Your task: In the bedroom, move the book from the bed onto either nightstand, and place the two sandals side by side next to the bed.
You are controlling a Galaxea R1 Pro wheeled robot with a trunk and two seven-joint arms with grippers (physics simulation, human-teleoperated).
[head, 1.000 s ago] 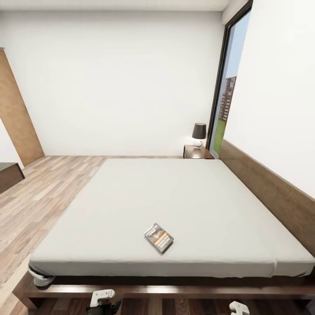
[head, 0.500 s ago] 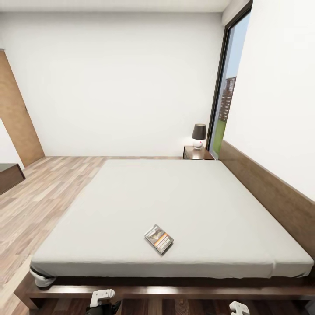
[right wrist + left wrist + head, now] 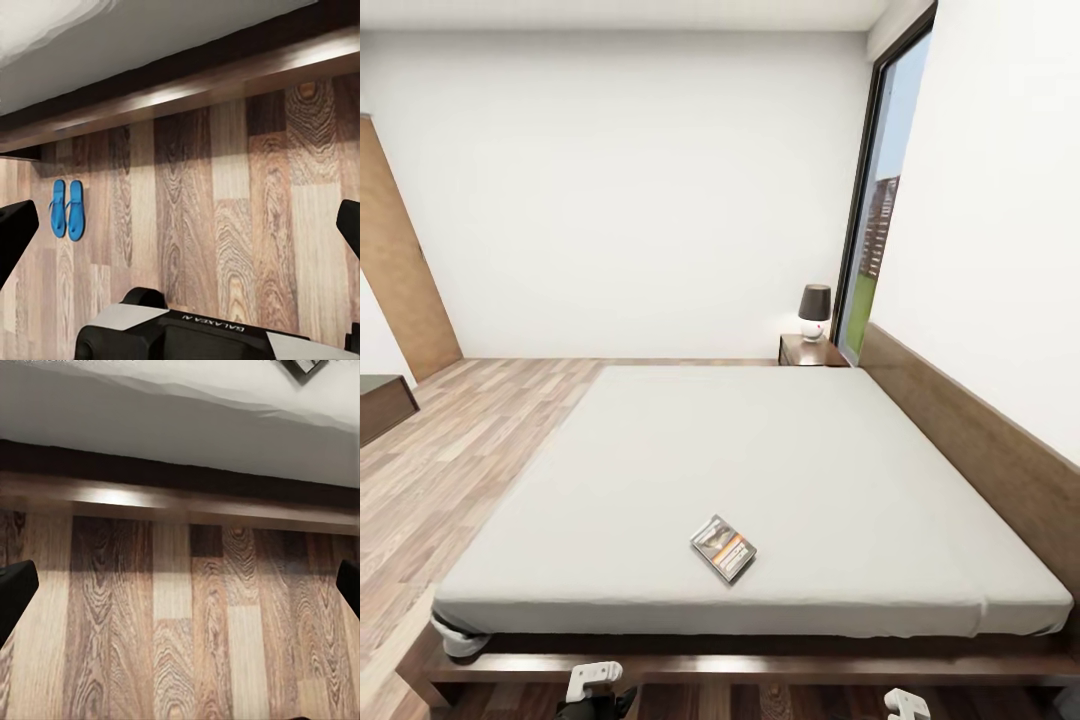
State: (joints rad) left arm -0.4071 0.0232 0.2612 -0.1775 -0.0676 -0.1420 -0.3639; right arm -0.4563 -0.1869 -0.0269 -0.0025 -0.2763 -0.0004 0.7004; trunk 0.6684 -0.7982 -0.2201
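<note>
Wood-plank floor (image 3: pixel 180 637) under both empty, wide-open jaws; book (image 3: pixel 723 547) on bed (image 3: pixel 760 470).

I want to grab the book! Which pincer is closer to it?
Left, though only slightly. The left pincer sits below the bed edge, left of the book; the right pincer is farther off to its right.

"GALAXEA" — upside-down lettering — stands on the robot's body (image 3: pixel 195 330).
</note>
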